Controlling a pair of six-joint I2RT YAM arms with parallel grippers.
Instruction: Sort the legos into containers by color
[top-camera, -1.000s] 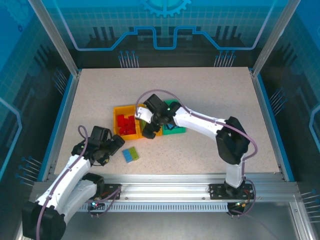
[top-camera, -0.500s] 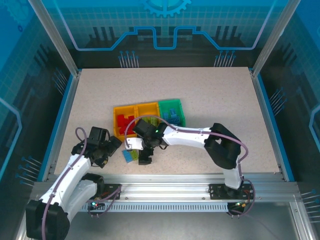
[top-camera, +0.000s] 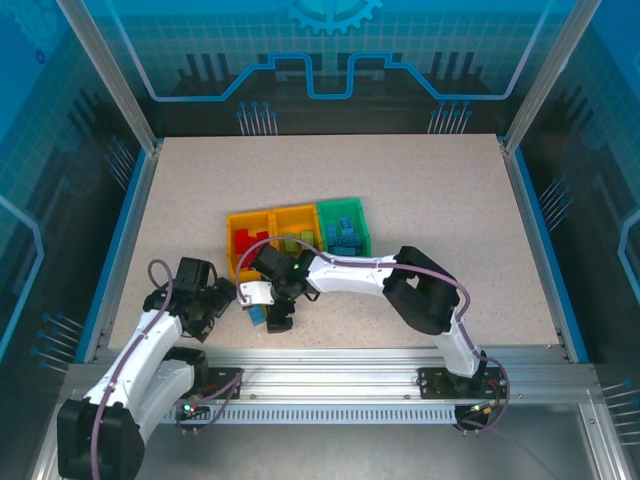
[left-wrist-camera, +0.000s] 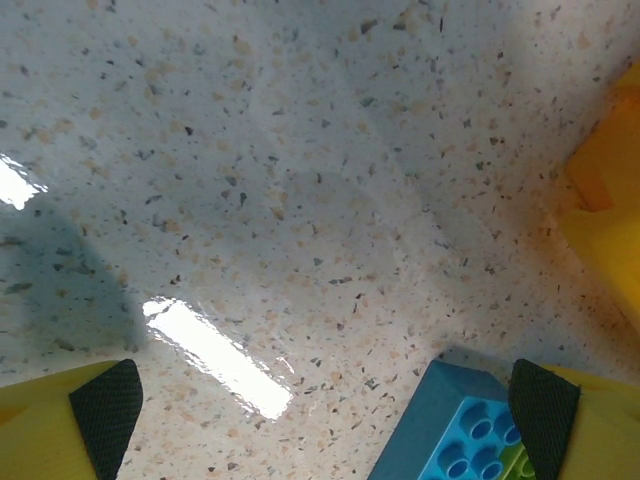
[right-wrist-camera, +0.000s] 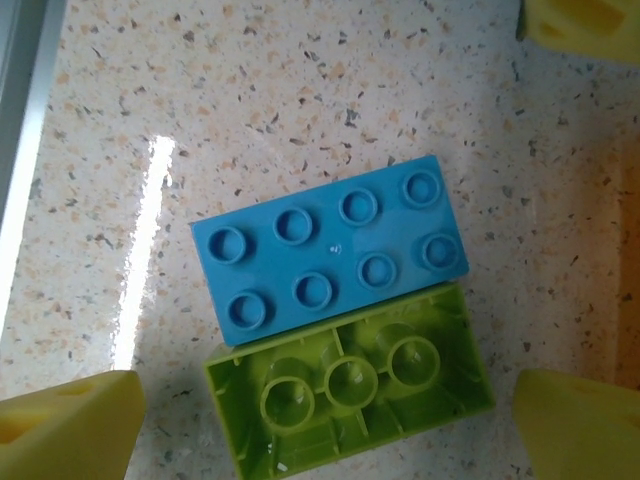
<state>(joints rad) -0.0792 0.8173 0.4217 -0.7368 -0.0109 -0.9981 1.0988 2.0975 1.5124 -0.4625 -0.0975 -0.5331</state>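
Right end effector has left the bins, jaws apart above blue brick touching upturned green brick.

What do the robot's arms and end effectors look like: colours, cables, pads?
Both the left arm and right arm have white shells, black joints and a looping purple-grey cable. The left end effector has yellow fingers with black pads; the right end effector shows yellow fingertips.
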